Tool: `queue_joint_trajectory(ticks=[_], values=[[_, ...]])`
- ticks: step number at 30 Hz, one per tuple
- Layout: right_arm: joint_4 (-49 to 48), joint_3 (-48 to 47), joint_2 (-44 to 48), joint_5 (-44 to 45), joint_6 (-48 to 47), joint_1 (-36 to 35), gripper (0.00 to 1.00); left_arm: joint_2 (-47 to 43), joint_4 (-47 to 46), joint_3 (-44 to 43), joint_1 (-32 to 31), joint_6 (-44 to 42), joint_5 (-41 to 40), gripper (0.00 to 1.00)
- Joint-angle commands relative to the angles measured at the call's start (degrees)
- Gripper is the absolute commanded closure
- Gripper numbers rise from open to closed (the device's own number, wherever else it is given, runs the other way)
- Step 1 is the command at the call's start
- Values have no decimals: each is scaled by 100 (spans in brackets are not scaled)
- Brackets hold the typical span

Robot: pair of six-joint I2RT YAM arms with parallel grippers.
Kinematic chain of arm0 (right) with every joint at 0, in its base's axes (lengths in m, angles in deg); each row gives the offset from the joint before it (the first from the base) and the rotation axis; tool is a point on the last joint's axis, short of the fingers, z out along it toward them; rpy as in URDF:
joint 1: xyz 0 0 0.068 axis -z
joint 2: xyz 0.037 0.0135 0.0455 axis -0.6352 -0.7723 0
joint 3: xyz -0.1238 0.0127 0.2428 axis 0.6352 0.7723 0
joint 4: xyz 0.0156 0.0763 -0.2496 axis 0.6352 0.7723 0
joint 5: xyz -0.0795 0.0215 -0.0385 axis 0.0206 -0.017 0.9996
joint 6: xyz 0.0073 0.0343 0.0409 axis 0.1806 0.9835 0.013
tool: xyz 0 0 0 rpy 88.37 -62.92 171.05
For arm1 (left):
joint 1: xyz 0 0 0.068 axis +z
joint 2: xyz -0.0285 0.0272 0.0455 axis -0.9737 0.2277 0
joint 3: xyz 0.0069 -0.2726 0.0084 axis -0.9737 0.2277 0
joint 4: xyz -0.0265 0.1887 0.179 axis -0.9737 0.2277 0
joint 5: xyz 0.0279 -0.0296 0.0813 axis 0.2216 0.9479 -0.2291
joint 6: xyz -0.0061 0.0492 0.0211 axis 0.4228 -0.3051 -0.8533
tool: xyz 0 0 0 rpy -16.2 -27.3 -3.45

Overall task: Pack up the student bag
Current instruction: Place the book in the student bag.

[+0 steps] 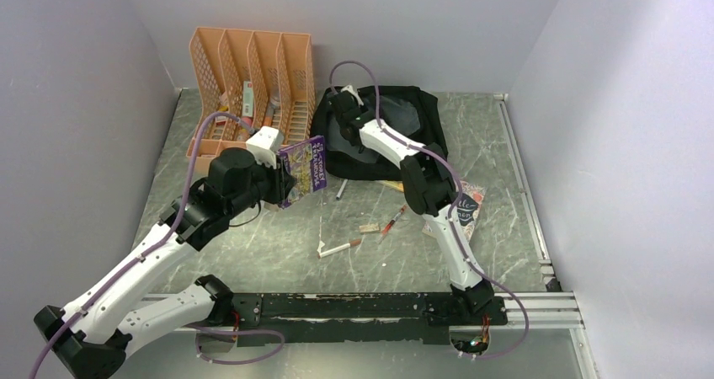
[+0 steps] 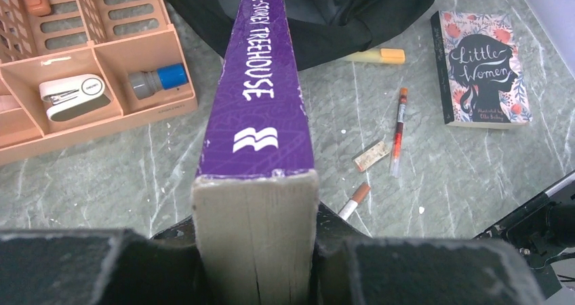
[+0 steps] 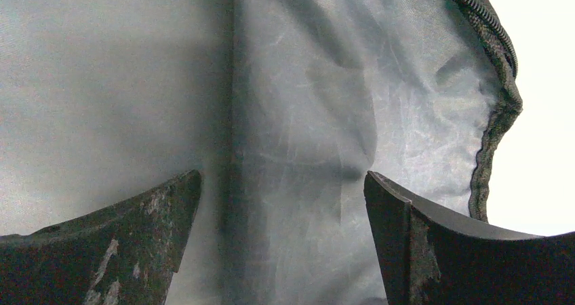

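While our left claw (image 2: 256, 251) clamps the purple book (image 2: 264, 95) by 1 end, its long axis aimed ahead at the student bag (image 2: 380, 20) lying far-centre on the table (image 1: 253, 253), our right claw (image 3: 283, 183) gapes empty inside the bag's grey lining (image 3: 305, 102).

The purple book (image 2: 261, 95) runs off the top edge of the left wrist view, its title's start still showing — its lower end is buried between the fingers (image 2: 68, 264) of the left gripper (image 2: 256, 251). From above, the right arm (image 1: 421, 177) covers part of the Little Women book (image 1: 467, 209) near the right edge of the table (image 1: 278, 261) — what sits in the orange organiser (image 1: 253, 67) is too small to tell.
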Motion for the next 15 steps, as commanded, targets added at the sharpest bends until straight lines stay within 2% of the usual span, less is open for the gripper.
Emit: queue_joint_trajectory(ticks=[1, 4, 6, 15], values=[[-131, -256, -290, 657, -297, -15, 6, -176, -318, -165, 41, 86, 149, 95], [-282, -131, -309, 957, -371, -4, 6, -186, -294, -172, 43, 88, 133, 95], [-430, -6, -268, 1077, -447, -1, 9, -191, -288, -171, 40, 82, 134, 95], [-776, 348, -44, 1230, -547, 91, 38, -216, -307, -131, 40, 99, 153, 95]])
